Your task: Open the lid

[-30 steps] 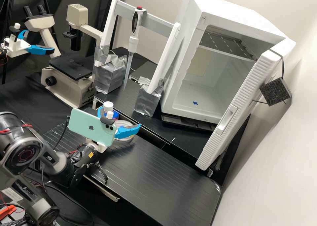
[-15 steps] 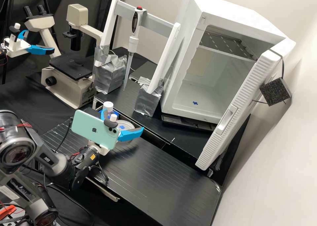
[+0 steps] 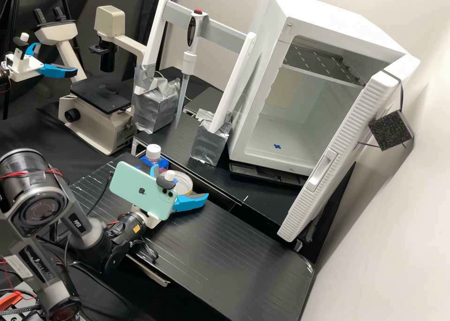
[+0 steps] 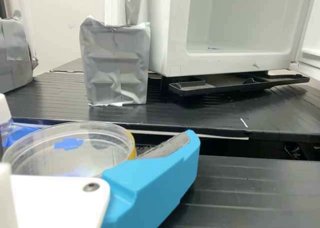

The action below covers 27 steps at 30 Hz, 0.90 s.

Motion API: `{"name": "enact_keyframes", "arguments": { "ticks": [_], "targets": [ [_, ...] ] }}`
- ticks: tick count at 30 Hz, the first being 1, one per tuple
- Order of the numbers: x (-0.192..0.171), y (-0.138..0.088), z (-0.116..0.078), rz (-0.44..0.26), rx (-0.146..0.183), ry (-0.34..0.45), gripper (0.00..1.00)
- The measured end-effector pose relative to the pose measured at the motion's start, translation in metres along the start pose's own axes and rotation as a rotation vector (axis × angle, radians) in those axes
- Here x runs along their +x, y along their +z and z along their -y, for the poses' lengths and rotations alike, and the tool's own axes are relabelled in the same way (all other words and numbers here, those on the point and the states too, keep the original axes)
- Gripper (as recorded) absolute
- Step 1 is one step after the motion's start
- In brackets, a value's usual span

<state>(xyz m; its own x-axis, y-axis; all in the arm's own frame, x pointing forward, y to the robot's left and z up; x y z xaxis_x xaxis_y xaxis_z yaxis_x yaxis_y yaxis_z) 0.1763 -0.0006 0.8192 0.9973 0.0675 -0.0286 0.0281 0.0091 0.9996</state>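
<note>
Pincer (image 3: 180, 182) hangs nearly level, spread near the dish (image 3: 185, 180).

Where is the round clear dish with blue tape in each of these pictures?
High view: the round clear dish is a little left of and below the middle, just beyond the pale green phone.
Wrist view: the dish is next to a blue finger.
Shared landmark: the silver-wrapped block nearest the white cabinet.
</note>
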Motion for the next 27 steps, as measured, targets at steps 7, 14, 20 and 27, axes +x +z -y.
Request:
{"name": "enact_keyframes", "arguments": {
  "ticks": [7, 14, 20, 27],
  "targets": [
    [-0.002, -0.006, -0.003, -0.034, -0.015, 0.012, 1.0],
    [-0.001, -0.012, 0.002, -0.068, -0.018, -0.013, 1.0],
    [0.001, -0.009, 0.003, -0.044, -0.003, -0.012, 1.0],
    [0.001, -0.008, 0.003, -0.035, 0.002, -0.003, 0.0]
  ]
}}
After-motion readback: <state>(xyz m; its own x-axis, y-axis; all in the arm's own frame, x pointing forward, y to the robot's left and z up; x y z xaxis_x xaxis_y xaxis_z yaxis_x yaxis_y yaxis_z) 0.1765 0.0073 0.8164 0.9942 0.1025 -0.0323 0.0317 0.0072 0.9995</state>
